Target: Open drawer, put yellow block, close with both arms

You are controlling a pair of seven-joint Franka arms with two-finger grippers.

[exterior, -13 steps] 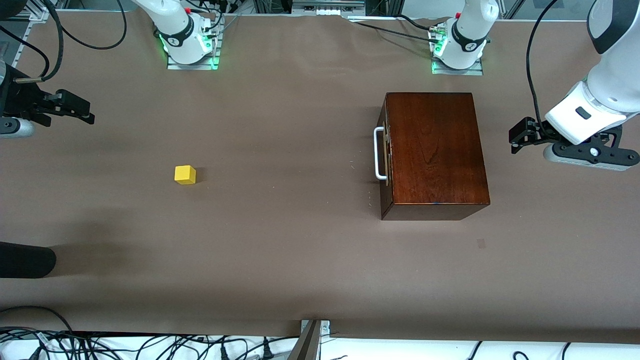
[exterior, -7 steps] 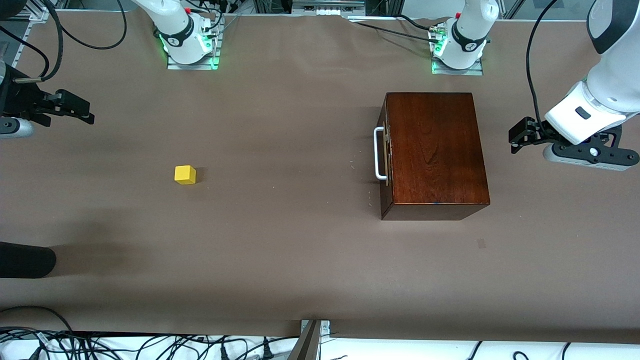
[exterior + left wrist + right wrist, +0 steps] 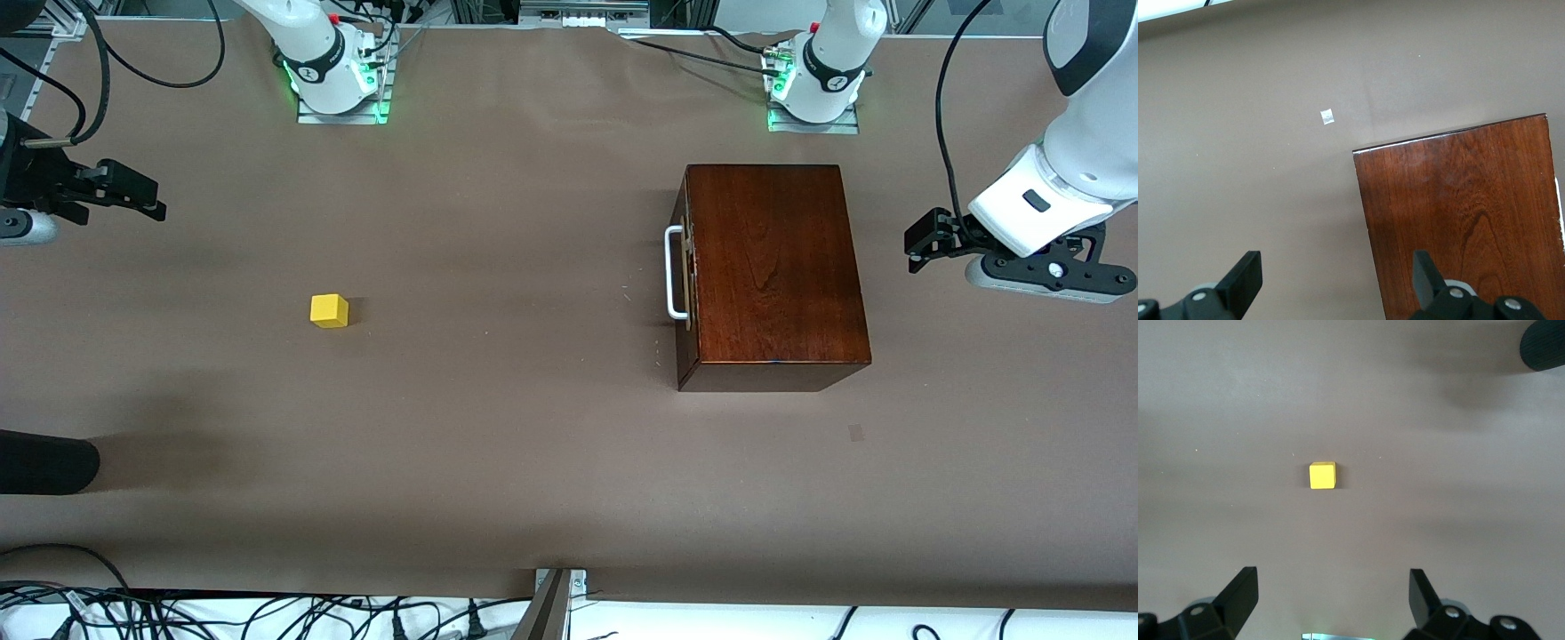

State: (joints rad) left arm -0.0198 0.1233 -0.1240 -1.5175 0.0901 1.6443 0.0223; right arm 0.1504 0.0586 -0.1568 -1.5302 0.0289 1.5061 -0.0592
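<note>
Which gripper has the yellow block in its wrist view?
The right gripper, open above the table: the yellow block shows between its fingers. The left gripper, also open, sees only the wooden box.

No readable text, label, brand or number anywhere in these views. Only small round marks on the black collars above the green-lit bases (image 3: 338,89), too small to make out.

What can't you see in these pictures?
- Inside the drawer: it is shut in the wooden box in the front view.
- Drawer front and most of the handle: out of the left wrist view, past the edge.
- Right gripper: its arm is cut off by the front view's edge.
- Yellow block: underside hidden.
</note>
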